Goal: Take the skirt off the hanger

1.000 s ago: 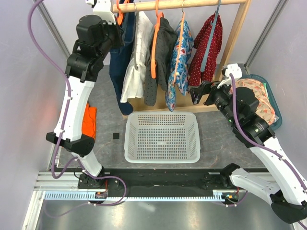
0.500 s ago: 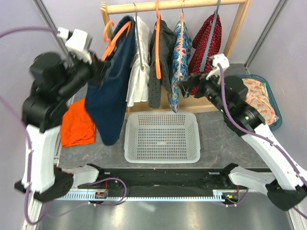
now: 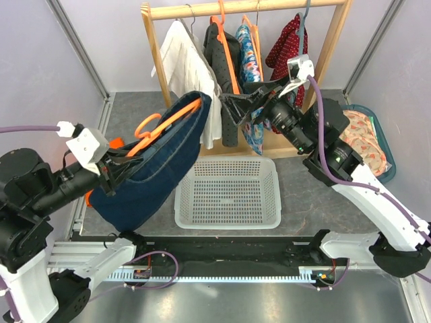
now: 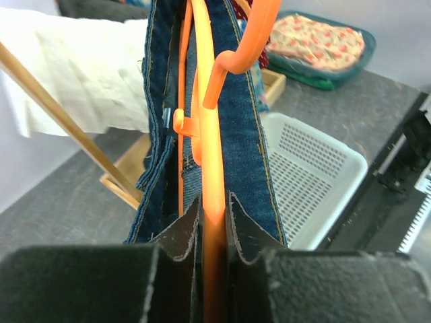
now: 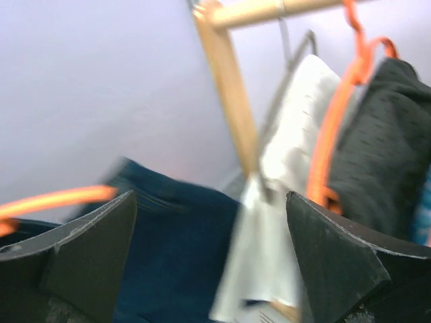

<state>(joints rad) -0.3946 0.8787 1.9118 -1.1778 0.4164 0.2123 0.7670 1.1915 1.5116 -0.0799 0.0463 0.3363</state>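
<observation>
The left gripper [image 4: 214, 210] is closed on the orange hanger [image 4: 205, 128], one arm of which is pinched edge-on between the pads. The denim skirt [image 3: 151, 171] is carried on that hanger, with cloth seen on both sides of it in the left wrist view. In the top view the hanger is held tilted and clear of the rack [image 3: 269, 7], its hook toward 11 o'clock. The skirt is hung below it at 9 o'clock of the basket [image 3: 227, 223], its hem overlapping the basket's left rim. Its top corner is seen just beside the white shirt [image 3: 192, 64].

The right gripper [image 3: 244, 99] is spread wide, with nothing held. It is placed at 12 o'clock of the basket, in front of the hung garments and at 3 o'clock of the skirt's top. The right wrist view is blurred; the skirt is made out at 8 o'clock there.
</observation>
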